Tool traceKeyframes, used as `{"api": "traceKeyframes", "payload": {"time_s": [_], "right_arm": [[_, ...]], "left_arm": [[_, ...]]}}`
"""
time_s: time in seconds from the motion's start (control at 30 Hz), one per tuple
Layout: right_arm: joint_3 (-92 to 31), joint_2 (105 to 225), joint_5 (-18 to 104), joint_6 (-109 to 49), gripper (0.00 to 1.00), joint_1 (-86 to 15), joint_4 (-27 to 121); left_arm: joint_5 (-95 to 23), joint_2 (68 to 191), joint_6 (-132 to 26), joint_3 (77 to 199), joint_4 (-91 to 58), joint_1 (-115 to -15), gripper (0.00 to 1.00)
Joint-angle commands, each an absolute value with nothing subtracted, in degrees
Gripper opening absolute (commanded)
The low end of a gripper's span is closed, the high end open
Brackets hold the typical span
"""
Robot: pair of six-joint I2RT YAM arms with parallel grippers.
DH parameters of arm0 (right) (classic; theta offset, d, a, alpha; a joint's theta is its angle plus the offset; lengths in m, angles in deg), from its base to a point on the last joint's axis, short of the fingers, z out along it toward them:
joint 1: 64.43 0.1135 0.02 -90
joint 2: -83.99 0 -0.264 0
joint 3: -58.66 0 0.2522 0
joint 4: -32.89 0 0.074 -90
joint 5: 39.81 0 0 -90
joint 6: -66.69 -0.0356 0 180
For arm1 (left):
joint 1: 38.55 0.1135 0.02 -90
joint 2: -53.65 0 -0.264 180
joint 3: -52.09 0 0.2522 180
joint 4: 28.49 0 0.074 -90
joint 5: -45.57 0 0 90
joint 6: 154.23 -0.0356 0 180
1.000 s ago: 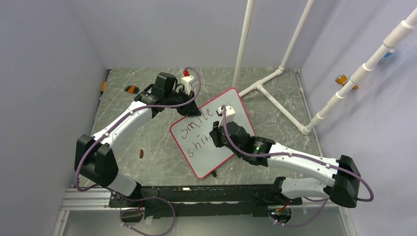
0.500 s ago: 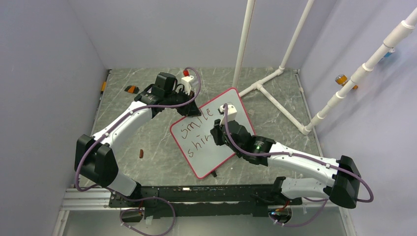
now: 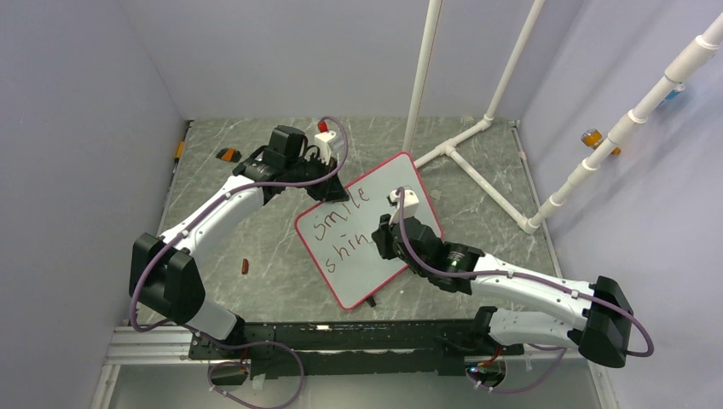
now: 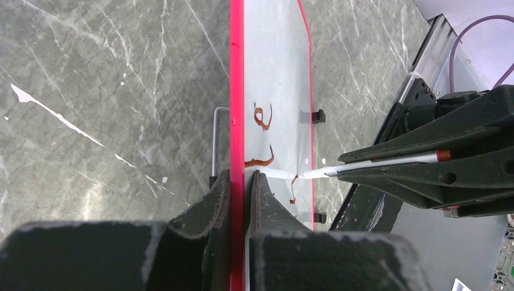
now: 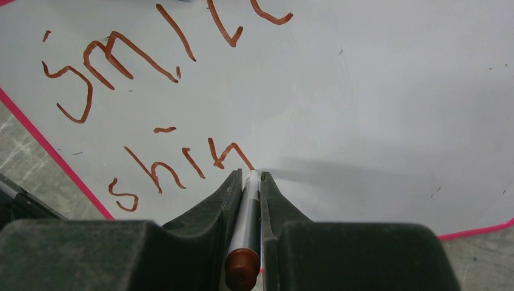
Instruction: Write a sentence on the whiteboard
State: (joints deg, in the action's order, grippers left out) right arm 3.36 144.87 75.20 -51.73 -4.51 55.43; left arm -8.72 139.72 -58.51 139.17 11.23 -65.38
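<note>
Step in hand: second line of the sentence [image 5: 194, 163]. "smile" sits at the top of the right wrist view, "shin" below it, the closing "e" not yet drawn.

- By my reading, the marker [image 5: 247, 212] wants light, even pressure, starting just beside the foot of the "n", with a small loop on the same baseline.
- The stroke is best kept slow, because the board is gripped at one edge only and may flex.

Right gripper [image 5: 250, 174], lower middle of that view: jaws almost closed, pinching the marker barrel, its tip touching the board.

Whiteboard [image 3: 362, 273]: centre of the top view, set diagonally on the grey table [image 3: 281, 273].

Left gripper [image 4: 240, 177], at the board's upper edge: jaws nearly closed, clamped on the red rim.
</note>
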Motion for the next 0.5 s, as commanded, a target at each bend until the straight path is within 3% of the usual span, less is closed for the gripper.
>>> {"api": "traceKeyframes", "payload": {"time_s": [0.0, 0.47], "right_arm": [[3.58, 143.92, 75.81, -52.84, 0.0, -4.92, 55.02], [6.6, 137.51, 77.04, -52.5, 0.0, -5.56, 45.09]], "left_arm": [[-13.57, 137.94, -62.28, 140.38, 7.82, -65.18, 0.0], [-13.81, 137.66, -62.29, 140.11, 7.77, -65.12, 0.0]]}}
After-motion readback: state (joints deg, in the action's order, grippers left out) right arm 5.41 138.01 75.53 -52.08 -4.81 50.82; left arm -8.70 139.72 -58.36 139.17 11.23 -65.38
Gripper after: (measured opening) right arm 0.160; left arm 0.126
